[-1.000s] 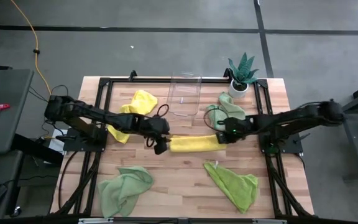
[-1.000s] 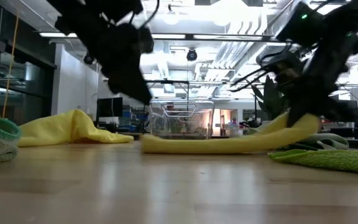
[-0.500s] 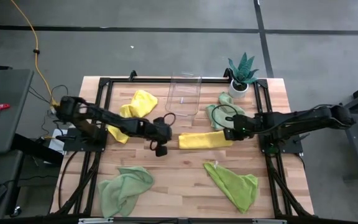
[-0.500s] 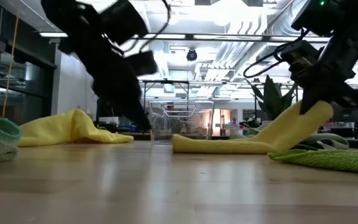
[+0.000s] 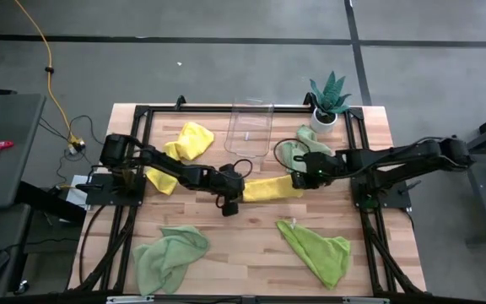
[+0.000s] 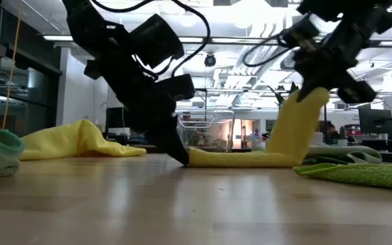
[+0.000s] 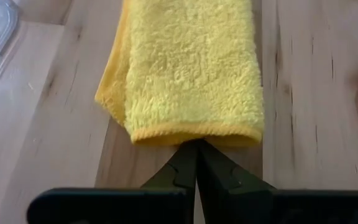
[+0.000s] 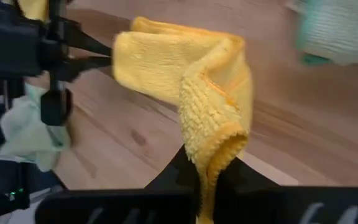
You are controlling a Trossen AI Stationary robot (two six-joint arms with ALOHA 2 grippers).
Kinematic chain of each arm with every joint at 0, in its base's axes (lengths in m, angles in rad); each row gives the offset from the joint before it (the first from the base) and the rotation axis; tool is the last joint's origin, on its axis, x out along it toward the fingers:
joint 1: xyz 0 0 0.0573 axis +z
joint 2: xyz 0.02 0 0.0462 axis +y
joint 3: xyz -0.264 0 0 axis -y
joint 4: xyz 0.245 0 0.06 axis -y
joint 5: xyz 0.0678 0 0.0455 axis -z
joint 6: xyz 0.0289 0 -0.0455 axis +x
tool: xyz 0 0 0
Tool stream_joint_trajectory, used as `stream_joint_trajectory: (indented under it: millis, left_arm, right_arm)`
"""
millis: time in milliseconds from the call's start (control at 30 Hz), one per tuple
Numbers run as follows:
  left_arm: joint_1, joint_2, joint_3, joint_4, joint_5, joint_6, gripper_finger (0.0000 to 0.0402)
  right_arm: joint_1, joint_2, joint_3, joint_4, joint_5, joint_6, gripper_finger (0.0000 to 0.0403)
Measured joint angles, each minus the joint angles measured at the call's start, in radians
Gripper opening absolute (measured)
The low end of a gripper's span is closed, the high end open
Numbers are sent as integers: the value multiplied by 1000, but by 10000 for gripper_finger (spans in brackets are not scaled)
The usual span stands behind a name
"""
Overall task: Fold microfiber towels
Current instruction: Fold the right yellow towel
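A bright yellow towel (image 5: 267, 188), folded into a long strip, lies across the table's middle. My left gripper (image 5: 238, 196) stands shut, slanting down at the strip's left end (image 6: 194, 158). My right gripper (image 5: 299, 179) is shut on the strip's right end, which rises steeply off the wood (image 6: 297, 126). Another yellow towel (image 5: 184, 142) lies crumpled at the back left. A pale mint towel (image 5: 297, 152) sits by the plant, and two green towels (image 5: 169, 255) (image 5: 319, 252) lie near the front edge. My left gripper touches the hemmed edge (image 7: 194, 135) of the strip's left end with its shut fingertips (image 7: 196, 152), slanting down from the table's left. That end lies flat on the wood. Whether any cloth is caught between the tips, I cannot tell. My right gripper pinches the strip's right end (image 8: 215, 146) between its two fingers, several layers bunched together. The fingers come slanting down from the table's right. This end is lifted clear and curves down to the rest of the strip (image 8: 160, 65), which lies on the table.
A clear plastic bin (image 5: 251, 128) stands at the back middle and a spiky potted plant (image 5: 328, 100) at the back right. Black frame rails (image 5: 137, 160) run along both table sides. Bare wood shows between the front towels (image 5: 243, 245).
My left gripper has gone down and toward the table's right, reached the strip's left end and shut. My right gripper first dragged the strip toward the right edge, then rose and came back left, so the right end now stands steeply while the left end stays down.
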Motion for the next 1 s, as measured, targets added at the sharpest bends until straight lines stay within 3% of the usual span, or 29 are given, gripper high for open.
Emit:
stream_joint_trajectory:
  millis: [200,733,1000]
  left_arm:
    - [12,1,2,24,3,0,0]
    - [10,0,2,78,34,-1,0]
    - [10,0,-1,74,42,-11,0]
  right_arm:
    - [4,115,48,102,0,0,0]
    - [4,525,77,674,-5,70,0]
    - [4,646,170,715,-32,60,0]
